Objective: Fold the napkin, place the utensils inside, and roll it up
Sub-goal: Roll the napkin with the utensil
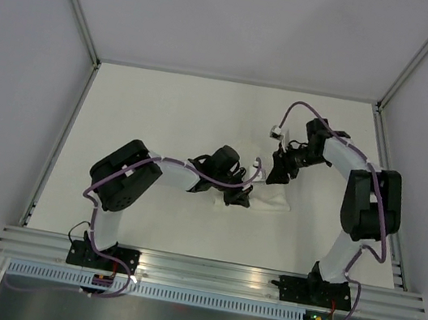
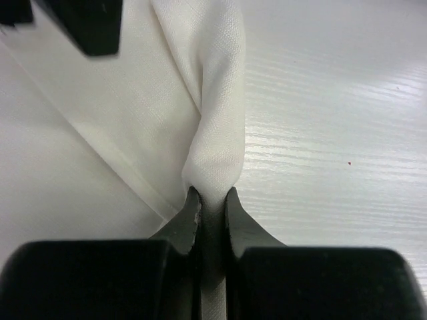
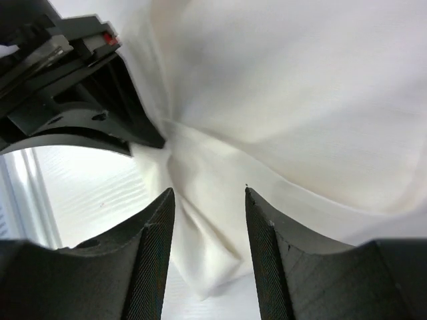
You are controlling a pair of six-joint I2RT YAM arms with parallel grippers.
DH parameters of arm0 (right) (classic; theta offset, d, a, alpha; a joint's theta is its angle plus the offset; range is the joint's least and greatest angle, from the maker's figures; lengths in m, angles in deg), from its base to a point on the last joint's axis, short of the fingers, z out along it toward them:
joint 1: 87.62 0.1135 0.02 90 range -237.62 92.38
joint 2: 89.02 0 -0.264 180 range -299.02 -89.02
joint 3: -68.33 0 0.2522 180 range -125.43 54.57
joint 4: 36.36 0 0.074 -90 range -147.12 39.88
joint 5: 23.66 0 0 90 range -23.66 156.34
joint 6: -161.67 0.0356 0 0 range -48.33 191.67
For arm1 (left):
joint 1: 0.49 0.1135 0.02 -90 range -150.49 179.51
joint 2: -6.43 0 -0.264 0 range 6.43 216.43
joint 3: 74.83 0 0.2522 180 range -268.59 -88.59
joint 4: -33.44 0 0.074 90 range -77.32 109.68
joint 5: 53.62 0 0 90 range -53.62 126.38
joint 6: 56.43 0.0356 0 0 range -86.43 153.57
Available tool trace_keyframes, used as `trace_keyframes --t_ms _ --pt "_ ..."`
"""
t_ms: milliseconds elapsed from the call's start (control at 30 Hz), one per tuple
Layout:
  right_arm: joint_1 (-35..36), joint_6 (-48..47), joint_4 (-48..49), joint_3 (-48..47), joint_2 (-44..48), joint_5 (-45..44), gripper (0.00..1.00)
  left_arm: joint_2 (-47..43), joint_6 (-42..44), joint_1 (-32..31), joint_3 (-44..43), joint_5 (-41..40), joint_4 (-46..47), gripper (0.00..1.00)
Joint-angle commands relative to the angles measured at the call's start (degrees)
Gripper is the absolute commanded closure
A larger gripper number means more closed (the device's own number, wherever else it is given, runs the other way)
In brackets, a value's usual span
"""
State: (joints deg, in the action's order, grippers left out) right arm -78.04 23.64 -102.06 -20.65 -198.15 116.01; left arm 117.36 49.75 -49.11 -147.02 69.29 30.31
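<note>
Bases of both arms sit on the aluminium rail (image 1: 212, 271) at my near edge. From there the left arm (image 1: 124, 182) stretches right across the table (image 1: 171, 120), while the right arm (image 1: 371, 203) rises along the right side and bends back toward the middle.

Nearest of the two, the left gripper (image 1: 236, 197) is at the napkin's (image 1: 271, 200) left end. In its wrist view I see the left gripper (image 2: 211, 200) pinched tight on a bunched ridge of the napkin (image 2: 213, 133), with the fingers (image 2: 190, 220) almost meeting and only cloth between them. The ridge runs up and away from the pinch, and the rest of the cloth spreads flat to the left on the pale wood-grain surface. A dark part of the other gripper shows at the top left of that view.

From above, the napkin is a small gathered white patch right of the table's centre, lying between the two grippers.

Just beyond it, the right gripper (image 1: 280, 173) points down at the cloth's far side. In its own view the right gripper (image 3: 210, 253) has its jaws a moderate way apart. Folds of the napkin (image 3: 300, 100) fill the gap behind them, and I see neither pad pressing on the cloth. The left gripper's black body (image 3: 73, 100) sits at the upper left, touching the fabric.

Farther back, a purple cable (image 1: 304, 109) loops over the right wrist.
</note>
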Motion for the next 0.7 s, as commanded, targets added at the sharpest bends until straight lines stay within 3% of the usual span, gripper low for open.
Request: trace_keyframes --t_ms 0,233,367,667 --pt "-1.8 3.5 13.5 7.9 10.8 0.1 0.47 4.0 -5.4 1.2 4.5 5.7 -4.7 0.98" --pt "0.5 -3.3 31.1 26.7 27.6 -9.7 0.45 6.0 -12.3 4.7 5.0 12.1 -0.7 0.98" --pt "8.1 -5.7 39.2 38.4 36.4 -18.1 0.41 7.9 -15.6 6.0 6.0 16.0 2.8 0.98" --pt "23.9 -7.7 49.3 48.5 40.2 -31.3 0.38 11.2 -18.4 6.6 5.3 18.7 3.3 0.98"
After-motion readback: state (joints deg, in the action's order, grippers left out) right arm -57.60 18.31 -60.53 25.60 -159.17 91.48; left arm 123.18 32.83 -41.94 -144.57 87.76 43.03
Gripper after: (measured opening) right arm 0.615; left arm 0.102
